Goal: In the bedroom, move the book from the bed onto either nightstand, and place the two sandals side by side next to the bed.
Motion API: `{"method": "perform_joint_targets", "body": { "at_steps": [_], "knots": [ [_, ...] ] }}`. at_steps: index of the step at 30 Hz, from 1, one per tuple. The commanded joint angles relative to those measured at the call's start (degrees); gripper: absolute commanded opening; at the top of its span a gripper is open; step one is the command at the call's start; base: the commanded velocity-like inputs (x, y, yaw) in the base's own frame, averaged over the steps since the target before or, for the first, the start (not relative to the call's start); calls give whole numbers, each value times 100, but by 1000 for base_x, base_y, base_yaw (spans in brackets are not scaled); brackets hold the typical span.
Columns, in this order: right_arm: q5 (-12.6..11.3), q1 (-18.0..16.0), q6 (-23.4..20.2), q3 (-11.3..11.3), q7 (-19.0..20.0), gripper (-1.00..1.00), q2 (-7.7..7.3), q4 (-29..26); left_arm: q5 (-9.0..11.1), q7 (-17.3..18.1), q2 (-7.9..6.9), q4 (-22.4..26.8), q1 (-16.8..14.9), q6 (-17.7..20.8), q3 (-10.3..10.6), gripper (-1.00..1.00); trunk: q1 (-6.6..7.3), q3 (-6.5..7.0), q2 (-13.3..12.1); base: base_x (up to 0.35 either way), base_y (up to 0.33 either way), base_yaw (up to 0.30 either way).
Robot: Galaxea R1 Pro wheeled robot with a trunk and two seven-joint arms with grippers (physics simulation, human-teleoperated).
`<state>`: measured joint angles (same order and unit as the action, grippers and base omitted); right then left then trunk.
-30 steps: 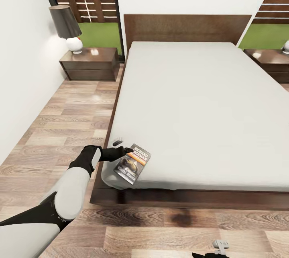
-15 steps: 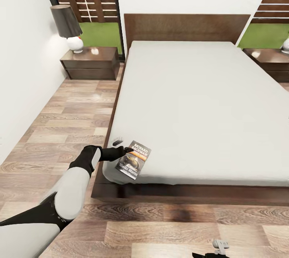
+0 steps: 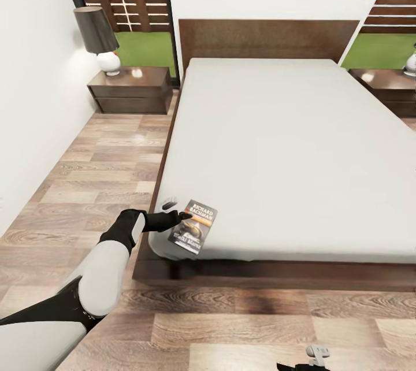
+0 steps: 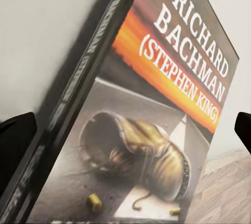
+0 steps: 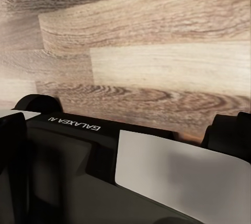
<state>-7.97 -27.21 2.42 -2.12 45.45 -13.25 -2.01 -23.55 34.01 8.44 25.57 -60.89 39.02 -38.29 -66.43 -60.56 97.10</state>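
The book (image 3: 193,227) lies at the bed's (image 3: 289,151) lower-left corner, long axis running up-frame. The left claw (image 3: 184,216) meets its left edge, fingers spread open either side.

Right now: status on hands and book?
Left hand at book, grip unconfirmed. Book on bed corner. Right hand low, idle. Nothing blocking.

One book (image 3: 195,227), one bed (image 3: 289,145), two nightstands (image 3: 132,89) (image 3: 386,86), two lamps (image 3: 98,36) (image 3: 411,62).
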Motion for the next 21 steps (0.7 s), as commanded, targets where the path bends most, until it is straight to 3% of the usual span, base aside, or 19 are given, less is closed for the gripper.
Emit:
{"method": "perform_joint_targets", "body": {
  "at_steps": [1, 21],
  "knots": [
    [-3, -3, 13, -17, 21, 100, -2, 8, -140, 26, 7, 9, -2, 27, -37, 100, 2, -4, 2, -114, 0, 0],
    [-1, -3, 13, -17, 24, 100, 0, 8, -135, 26, 8, 9, -2, 27, -39, 100, 2, -4, 2, -9, 0, 0]
  ]
}}
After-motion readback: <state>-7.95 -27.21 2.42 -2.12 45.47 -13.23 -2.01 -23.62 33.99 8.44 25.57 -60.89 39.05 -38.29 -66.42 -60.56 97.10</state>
